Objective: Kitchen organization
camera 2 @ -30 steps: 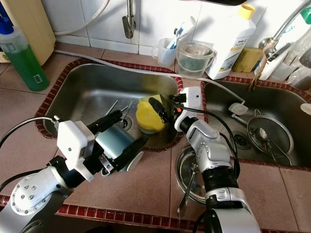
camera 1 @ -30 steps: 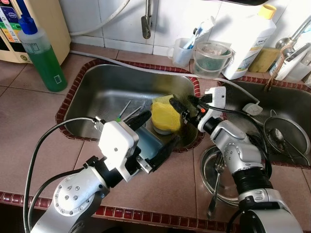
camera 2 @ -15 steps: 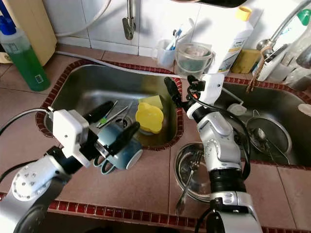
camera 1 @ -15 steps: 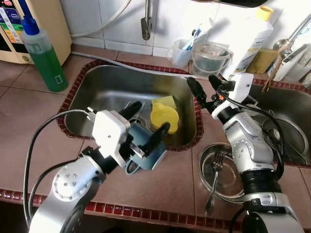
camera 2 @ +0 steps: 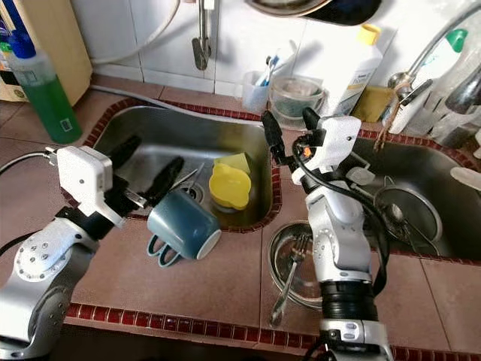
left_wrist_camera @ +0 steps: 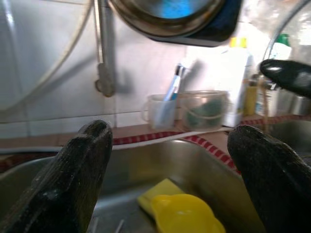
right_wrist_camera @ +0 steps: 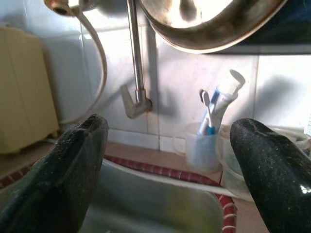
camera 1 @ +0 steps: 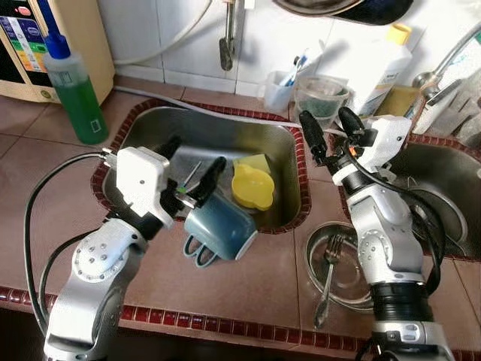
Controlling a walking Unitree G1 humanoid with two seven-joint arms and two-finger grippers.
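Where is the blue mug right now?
The blue mug lies on its side on the tiled counter at the left sink's front rim, just below the open left gripper.

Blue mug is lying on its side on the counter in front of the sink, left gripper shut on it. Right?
Not quite. The mug does lie on its side on the counter in front of the sink, but the left gripper is open, fingers spread above it. The right eye view shows this.
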